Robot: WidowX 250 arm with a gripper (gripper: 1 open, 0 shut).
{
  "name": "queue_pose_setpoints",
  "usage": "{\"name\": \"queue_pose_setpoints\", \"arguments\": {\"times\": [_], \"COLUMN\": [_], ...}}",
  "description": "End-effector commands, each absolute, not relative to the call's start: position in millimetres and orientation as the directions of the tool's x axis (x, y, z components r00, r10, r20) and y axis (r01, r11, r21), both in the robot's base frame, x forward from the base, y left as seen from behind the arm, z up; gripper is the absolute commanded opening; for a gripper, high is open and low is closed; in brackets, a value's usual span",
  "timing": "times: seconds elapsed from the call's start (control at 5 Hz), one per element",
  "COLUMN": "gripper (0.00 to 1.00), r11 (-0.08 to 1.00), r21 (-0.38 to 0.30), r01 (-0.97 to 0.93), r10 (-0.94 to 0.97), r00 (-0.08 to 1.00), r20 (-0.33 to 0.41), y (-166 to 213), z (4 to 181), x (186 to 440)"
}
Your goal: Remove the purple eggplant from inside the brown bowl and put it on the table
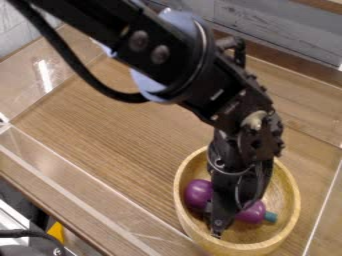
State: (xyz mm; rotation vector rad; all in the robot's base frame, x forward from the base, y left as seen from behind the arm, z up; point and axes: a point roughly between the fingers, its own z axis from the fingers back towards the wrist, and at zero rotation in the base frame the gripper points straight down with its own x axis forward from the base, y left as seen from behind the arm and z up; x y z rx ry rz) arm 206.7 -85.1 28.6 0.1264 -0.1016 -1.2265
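Observation:
The brown bowl (195, 229) sits on the table (107, 130) at the lower right. Inside it lies the purple eggplant (199, 193), its teal stem pointing right. My black arm comes down from the upper left into the bowl. The gripper (223, 206) stands upright over the eggplant's middle, with purple showing on both sides of the front finger. The fingers look closed on the eggplant, which still rests low inside the bowl. The rear finger is hidden behind the front one and the wrist.
Low clear acrylic walls (54, 190) edge the table on the left and front. A pale wall runs along the back. Bare wood-grain tabletop stretches left of the bowl.

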Motion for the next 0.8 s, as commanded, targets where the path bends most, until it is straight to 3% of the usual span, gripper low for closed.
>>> {"name": "queue_pose_setpoints", "arguments": {"times": [0.0, 0.6], "gripper": [0.00, 0.00], "r11": [0.337, 0.452], "r21": [0.164, 0.160], "r01": [0.927, 0.877], "r10": [-0.941, -0.890], "r00": [0.338, 0.455], "r20": [0.028, 0.018], "y": [-89.5, -82.4], "z": [35.1, 44.6], "x": [202.8, 194.9]}}
